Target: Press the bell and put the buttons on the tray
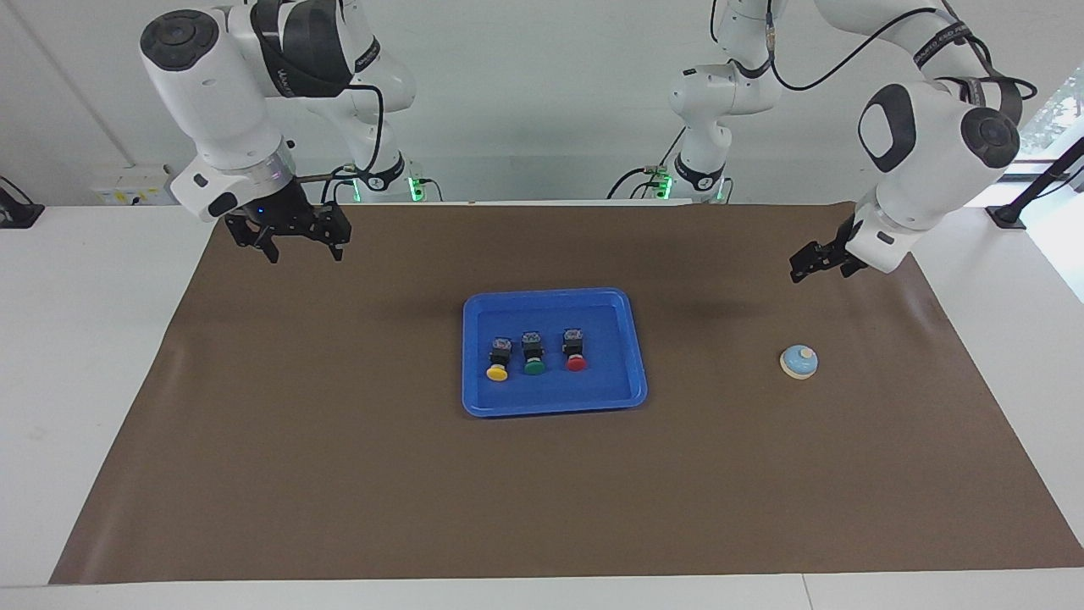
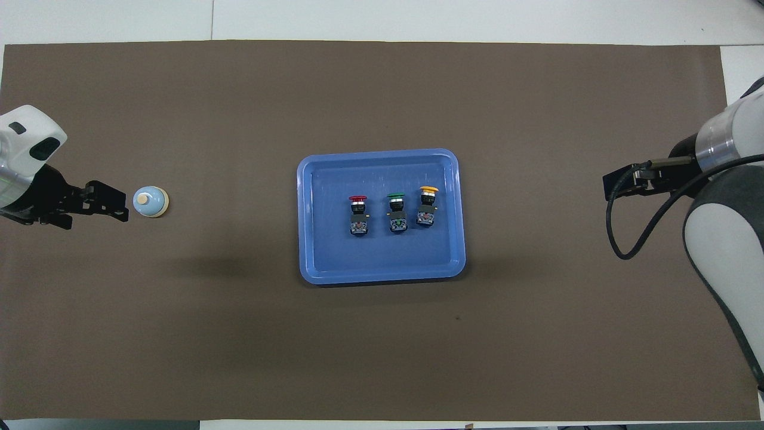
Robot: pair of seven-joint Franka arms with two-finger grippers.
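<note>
**Checking progress: buttons all in the tray, bell standing free**

Judging by how things lie, the placing half of my job looks finished. All three buttons sit inside the tray (image 1: 550, 408), which lies in the middle of the brown mat (image 1: 339, 474) covering the worktop. The yellow button (image 1: 497, 371), the green button (image 1: 533, 366) and the red button (image 1: 576, 362) lie in a row, close together but apart from one another. Yellow is toward the right arm's end and red toward the left arm's end. None of them rests on the rim, and no button lies out on the mat.

The bell (image 1: 799, 362) stands upright on the mat, well apart from the tray, toward the left arm's end of the worktop. Nothing touches it. The left claw (image 1: 815, 263) hangs raised over the mat near the bell but clear of it. Its jaws look parted and hold nothing. From above it sits just beside the bell, not over it.

The right claw (image 1: 305, 246) waits over the mat at the right arm's end, jaws wide apart and empty.

I can't confirm from here whether the bell has been rung. If it has, nothing is left to do. If not, one downward press on its knob would be the only step remaining.
</note>
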